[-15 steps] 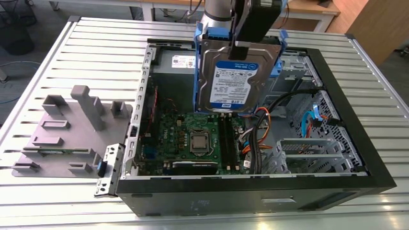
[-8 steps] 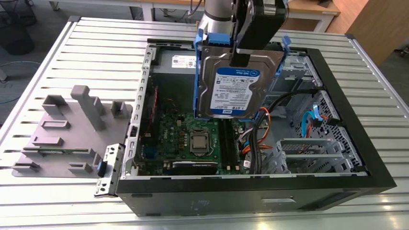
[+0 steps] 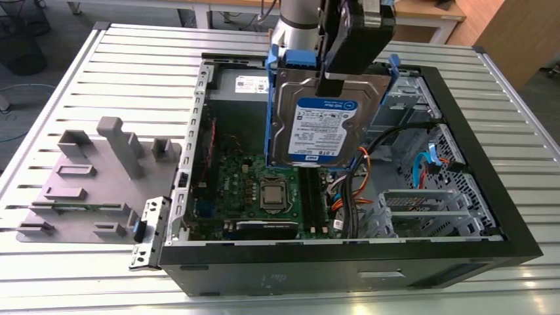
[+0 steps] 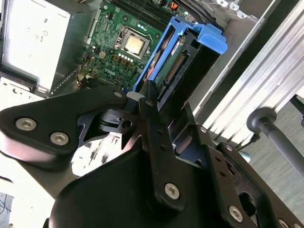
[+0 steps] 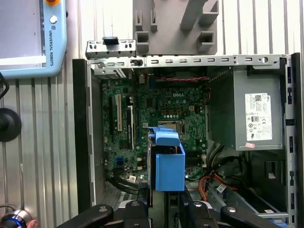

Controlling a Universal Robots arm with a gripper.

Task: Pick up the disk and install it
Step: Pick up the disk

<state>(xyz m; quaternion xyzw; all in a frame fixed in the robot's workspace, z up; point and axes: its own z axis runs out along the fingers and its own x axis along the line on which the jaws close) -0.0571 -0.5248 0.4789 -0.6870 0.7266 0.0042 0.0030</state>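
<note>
The disk [image 3: 326, 125], a silver drive with a blue-and-white label and blue side rails, hangs tilted above the open computer case [image 3: 289, 266], label facing the exterior camera. My gripper [image 3: 337, 75] is shut on the disk's upper part, and one black finger crosses the top of its face. In the second wrist view the disk [image 4: 183, 61] runs edge-on away from the gripper [image 4: 164, 107], over the motherboard [image 4: 118, 42]. In the first wrist view the disk's blue rail end [image 5: 168, 164] stands out from the gripper [image 5: 166, 209] above the motherboard [image 5: 161, 114].
A grey power-supply box [image 5: 251, 114] sits in one corner of the case. A silver drive cage [image 3: 420, 210] and loose cables [image 3: 368, 177] lie on the exterior view's right. A grey fixture plate [image 3: 92, 184] rests on the slatted table [image 3: 131, 79]. A teach pendant [image 5: 28, 38] lies beside the case.
</note>
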